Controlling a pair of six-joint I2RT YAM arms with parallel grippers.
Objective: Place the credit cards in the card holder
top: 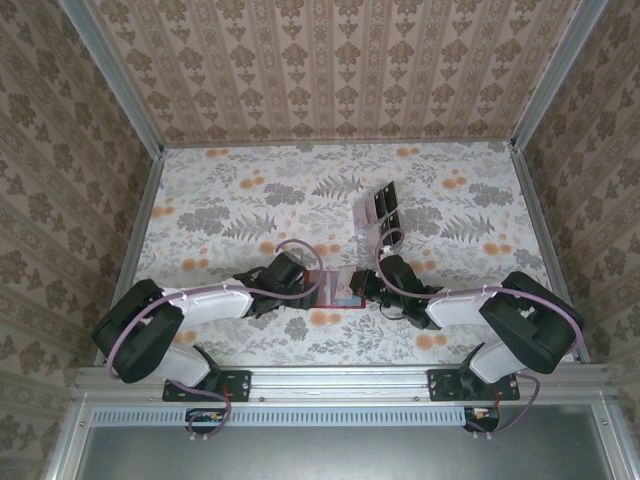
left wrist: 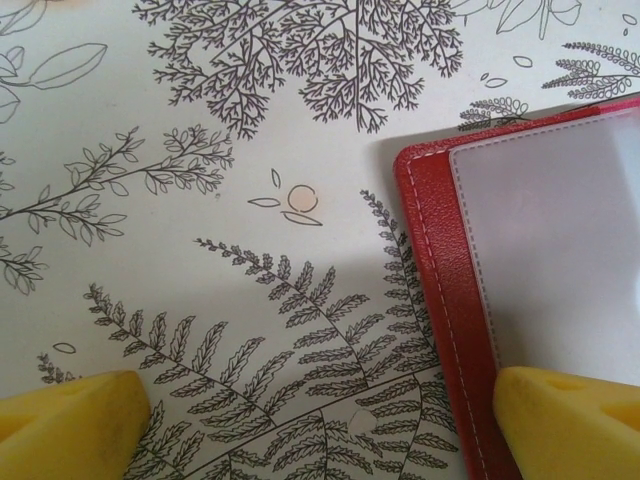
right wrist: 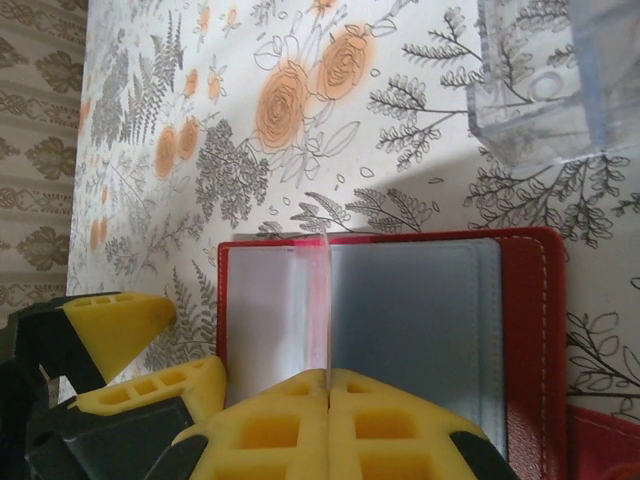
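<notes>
The red card holder (top: 337, 291) lies open on the table between both grippers, its pale clear sleeves facing up. My right gripper (right wrist: 329, 378) is shut on one clear sleeve page (right wrist: 327, 300), which stands upright along the holder's (right wrist: 520, 330) middle. My left gripper (left wrist: 320, 430) is open and low over the table. One of its fingers (left wrist: 570, 420) sits over the holder's red edge (left wrist: 440, 300) and the other (left wrist: 70, 420) is over bare cloth. Dark credit cards (top: 384, 203) stand in a clear rack behind the holder.
The clear plastic rack (right wrist: 535, 80) stands just beyond the holder, close to the right gripper. Patterned walls (top: 60, 150) enclose the floral table (top: 230, 200) on three sides. Open cloth stretches left and far of the holder.
</notes>
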